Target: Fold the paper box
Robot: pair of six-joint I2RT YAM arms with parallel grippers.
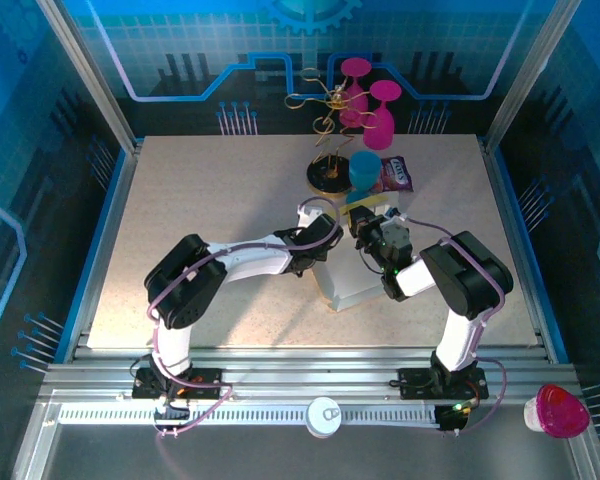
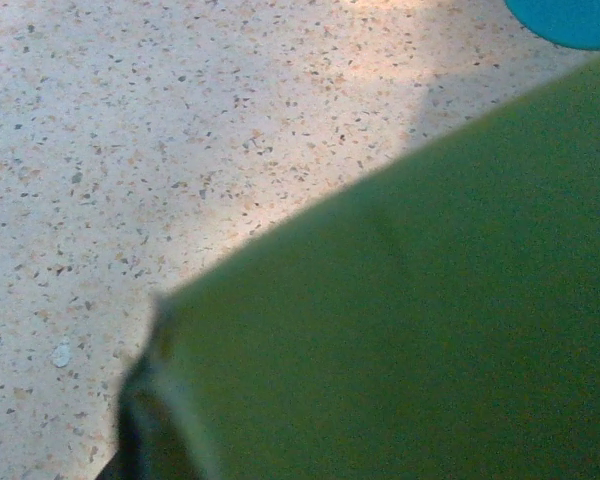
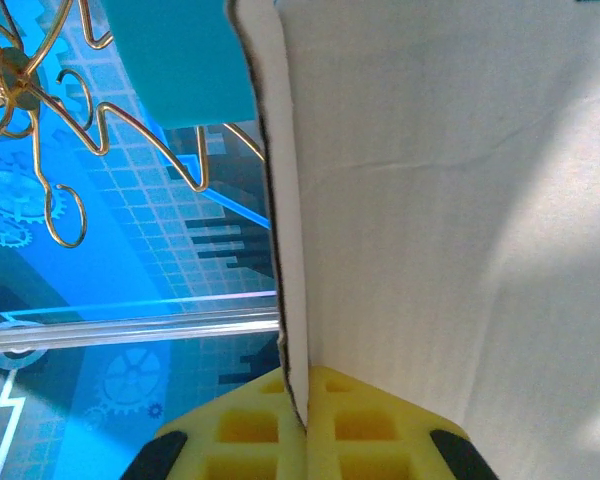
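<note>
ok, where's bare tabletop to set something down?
Biggest bare patch: table left half, between the left frame rail and the left arm. Narrower strip right of the right arm. Crowded: far centre, gold wire stand, teal cup, purple snack packet, and paper box mid-table.

Inventory, counted. 2 arms: left arm [image 1: 230,260], right arm [image 1: 460,275]. 2 grippers: left gripper [image 1: 330,233], right gripper [image 3: 305,445]. 1 box [image 1: 355,290]. 2 pink goblets: rear goblet [image 1: 354,100], front goblet [image 1: 381,128]. 1 gold wire stand [image 1: 326,178]. 1 teal cup [image 1: 365,168]. 1 purple packet [image 1: 397,175]. On the near rail [image 1: 130,412]: 1 white disc [image 1: 323,415], 1 pink-lidded pot [image 1: 557,410]. 1 table [image 1: 210,190].
</note>
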